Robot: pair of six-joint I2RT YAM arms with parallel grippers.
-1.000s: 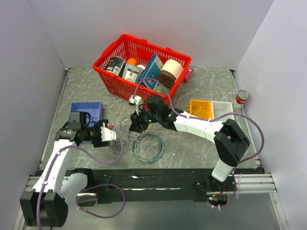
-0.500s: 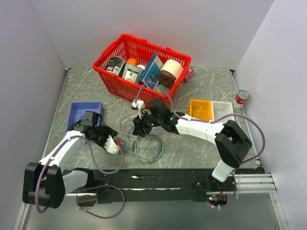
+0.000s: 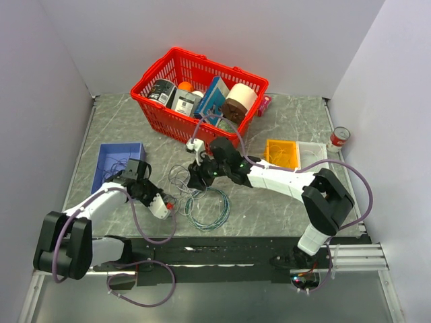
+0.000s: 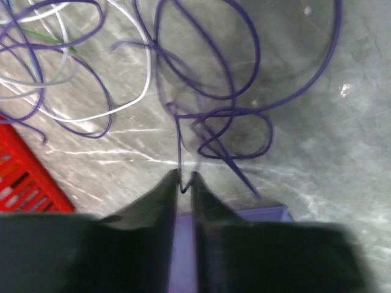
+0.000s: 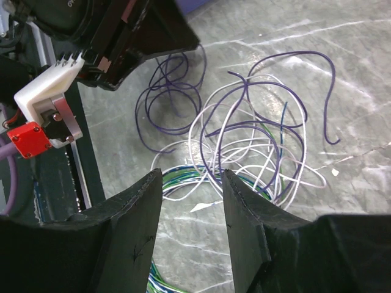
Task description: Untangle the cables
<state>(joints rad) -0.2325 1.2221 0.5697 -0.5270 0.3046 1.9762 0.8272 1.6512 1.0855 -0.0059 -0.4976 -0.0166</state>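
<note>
Cables [image 5: 255, 152] look light and springy; grip single strands. Your left gripper [image 4: 185, 178] jaws pinch a purple strand [image 4: 178, 143]; right gripper [image 5: 192, 183] jaws stand apart.

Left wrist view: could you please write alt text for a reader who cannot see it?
The two dark fingertips of the left gripper stand nearly closed around a thin purple wire on a grey marbled table. Loose purple and white cables loop across the table beyond them.

left claw [image 3: 169, 200] beside cables [image 3: 179, 180] | right claw [image 3: 194, 179] over them
</note>
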